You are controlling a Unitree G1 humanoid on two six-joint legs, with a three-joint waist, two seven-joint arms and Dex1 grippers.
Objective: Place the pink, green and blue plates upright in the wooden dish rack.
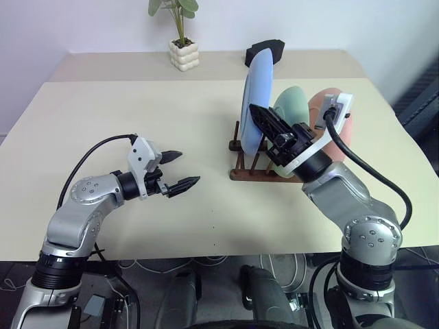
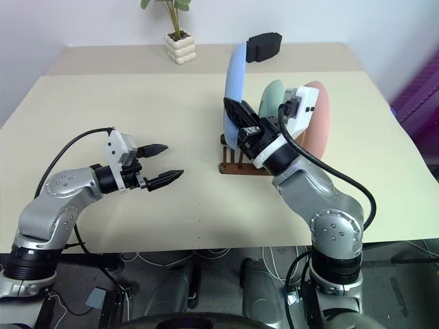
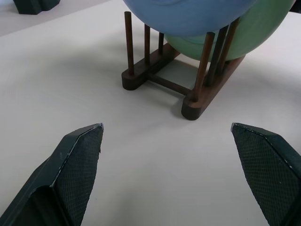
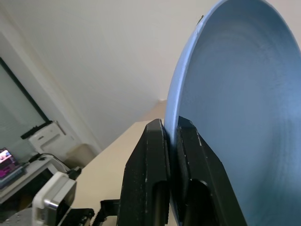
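While the right gripper (image 1: 263, 118) has its jaws clamped on the blue plate's (image 1: 258, 103) rim, plate upright, edge-on over the rack's (image 1: 255, 166) left-end pegs a little right of the worktop's middle, the left gripper (image 1: 178, 170) idles wide open.

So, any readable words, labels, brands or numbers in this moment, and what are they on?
None can be read.
Blue plate, green plate, pink plate: plain, no print visible.
Rack: bare wood, no marks.
Plant pot and black block: no lettering visible.
Small lit screen in the right wrist view: too blurred to read.
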